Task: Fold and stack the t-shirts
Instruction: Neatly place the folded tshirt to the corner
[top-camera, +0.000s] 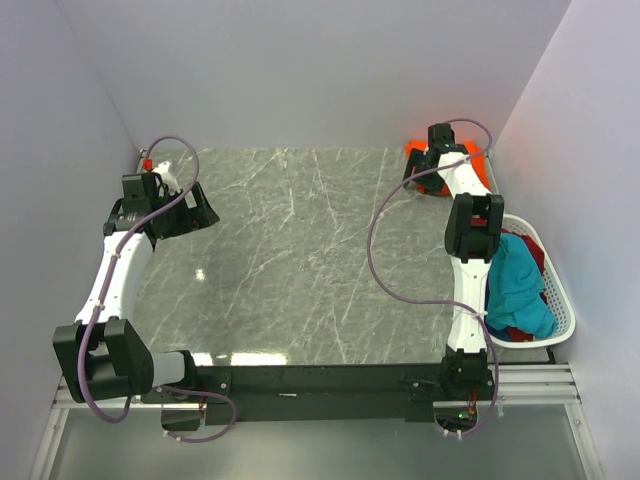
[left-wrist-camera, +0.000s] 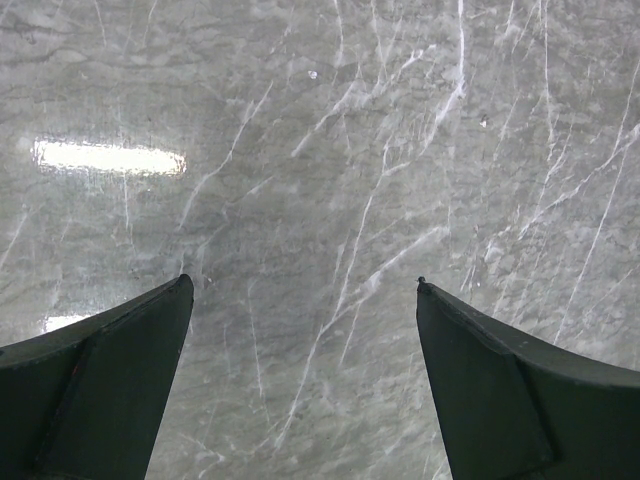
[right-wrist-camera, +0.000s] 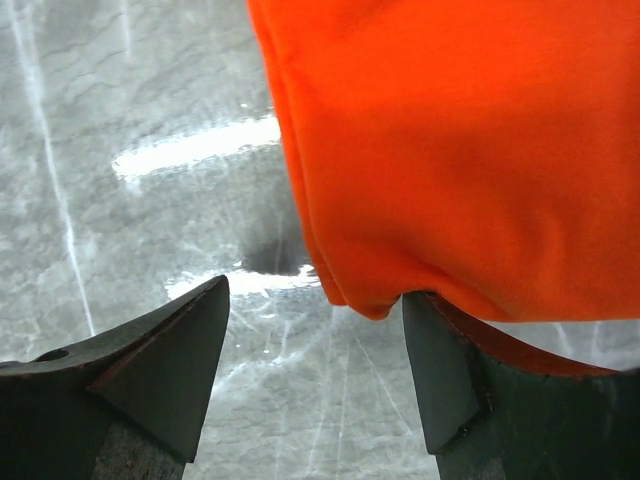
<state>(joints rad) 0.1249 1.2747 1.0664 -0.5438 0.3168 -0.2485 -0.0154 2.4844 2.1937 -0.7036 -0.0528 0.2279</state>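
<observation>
One orange t-shirt (right-wrist-camera: 450, 150) touches right gripper (right-wrist-camera: 315, 288); jaws apart.

Robotics lab bench, I'd say: bare pale walls (top-camera: 300, 70) box in a marble-look tabletop (top-camera: 290, 250) under the jaws of the left gripper (left-wrist-camera: 303, 282) and right gripper (right-wrist-camera: 317, 288), aluminium mounting rail (top-camera: 530, 382) along the near edge.

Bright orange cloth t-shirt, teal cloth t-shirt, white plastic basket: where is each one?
Bright orange cloth t-shirt (right-wrist-camera: 460, 150): right wrist view, middle of its cloth.
Teal cloth t-shirt (top-camera: 515, 285): top view, middle of the bunched cloth.
White plastic basket (top-camera: 563, 300): top view, its right wall.
</observation>
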